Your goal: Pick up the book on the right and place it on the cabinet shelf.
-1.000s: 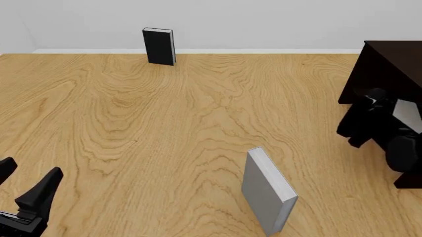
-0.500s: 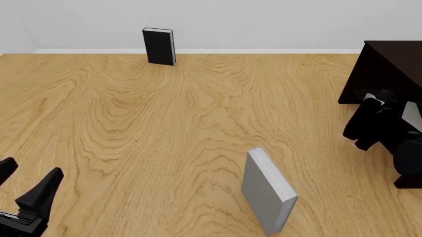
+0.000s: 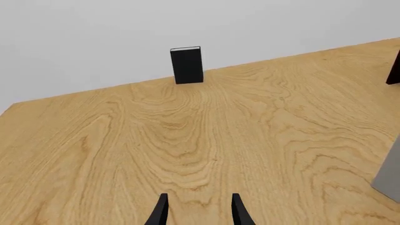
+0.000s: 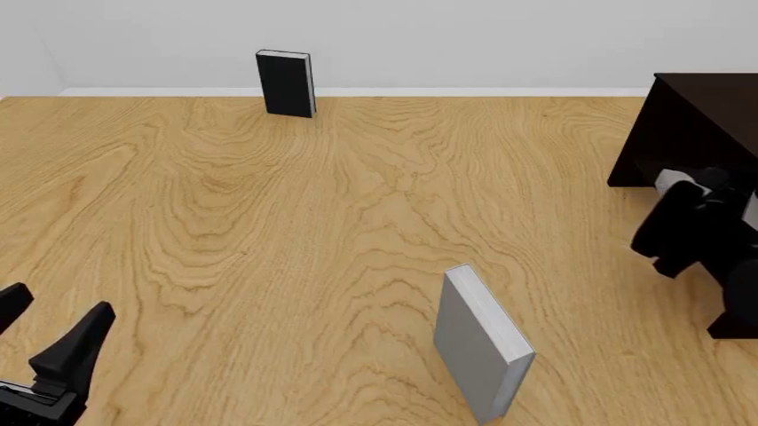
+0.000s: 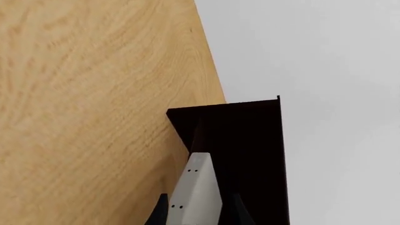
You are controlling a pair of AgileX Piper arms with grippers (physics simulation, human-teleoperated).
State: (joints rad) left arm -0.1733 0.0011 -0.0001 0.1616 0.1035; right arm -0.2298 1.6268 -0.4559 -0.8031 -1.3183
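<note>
At the tabletop's right edge, my right end effector [image 5: 196, 213] is clamped on the book [image 5: 196, 183], held just before the dark cabinet [image 5: 250, 140]; placing is in hand, and next, I judge, comes easing it onto the shelf, then letting go.

Cabinet [image 4: 698, 133] cut by front view's right edge; shelf board not discernible in dark interior.
Right gripper [image 4: 677, 232] partly off same edge; held light-grey book [image 5: 196, 194] cut by right wrist view's edge, far end merges into dark cabinet ahead of fingers.
Left gripper [image 4: 48, 333] cut at front view's lower-left corner.
Larger grey book [image 3: 390, 174] beside left gripper, cut by left wrist view's edge.
</note>
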